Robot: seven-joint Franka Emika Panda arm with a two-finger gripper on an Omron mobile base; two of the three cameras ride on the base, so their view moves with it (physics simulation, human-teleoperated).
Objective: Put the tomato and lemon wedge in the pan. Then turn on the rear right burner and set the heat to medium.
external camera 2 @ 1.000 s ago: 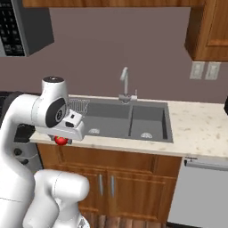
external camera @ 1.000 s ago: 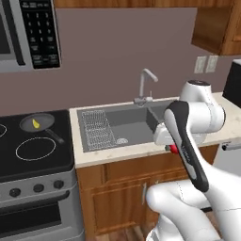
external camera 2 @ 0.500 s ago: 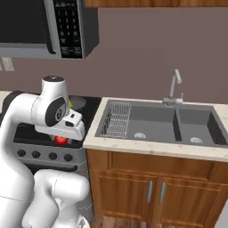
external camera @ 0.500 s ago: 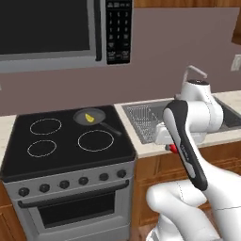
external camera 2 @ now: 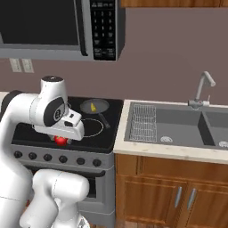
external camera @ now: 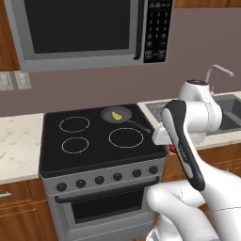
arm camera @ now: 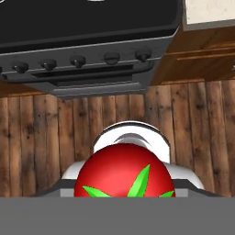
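We see little of the tomato past the arm in the left base view: a red sliver beside the stove's right front corner. In the hand view its lower part is cut off at the bottom edge, and the jaws' tips are hidden there, so we cannot tell how they stand. The lemon wedge in the pan is small but shows its shape.
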